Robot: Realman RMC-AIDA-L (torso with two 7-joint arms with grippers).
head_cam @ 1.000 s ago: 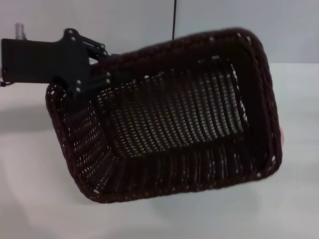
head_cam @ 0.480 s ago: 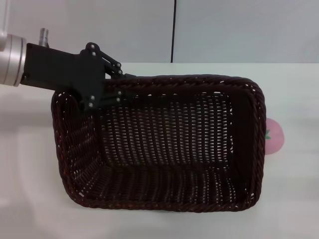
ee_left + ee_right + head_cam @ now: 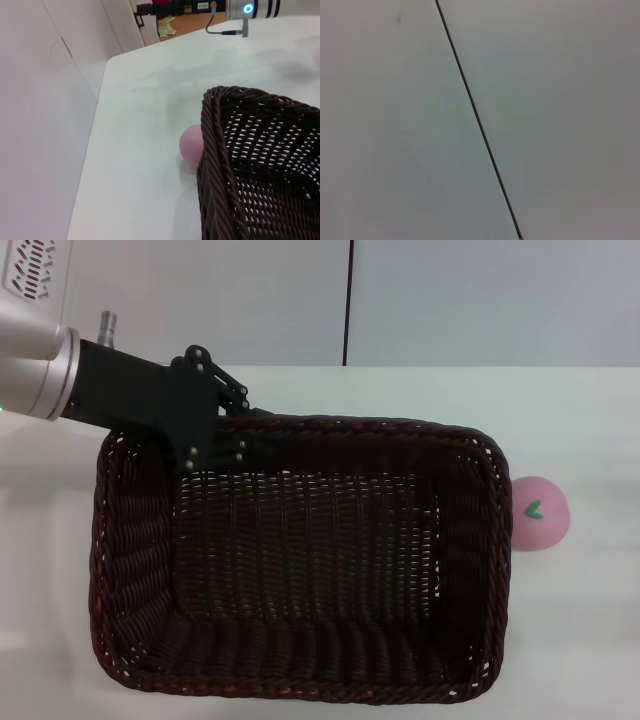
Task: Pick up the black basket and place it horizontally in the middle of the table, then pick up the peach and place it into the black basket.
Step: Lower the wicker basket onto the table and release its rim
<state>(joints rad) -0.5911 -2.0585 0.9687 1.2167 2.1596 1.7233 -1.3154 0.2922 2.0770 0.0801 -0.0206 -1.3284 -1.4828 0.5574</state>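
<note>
The black basket is held tilted over the white table, open side toward me, long side across my view. My left gripper is shut on its braided rim at the far left corner. The peach, pale pink with a green leaf mark, sits on the table just beyond the basket's right end, close to it. The left wrist view shows the basket's far end and the peach beside it. My right arm shows far off in that view, held above the table; its gripper is small and dark.
A pale wall with a dark vertical seam stands behind the table. The right wrist view shows only that wall and seam. Bare white tabletop lies to the right of the peach and behind the basket.
The basket, held tilted up a second ago, has come down, still tilted, and turned square to my view. My left gripper moved down with it. The peach has come into full view at the right.
</note>
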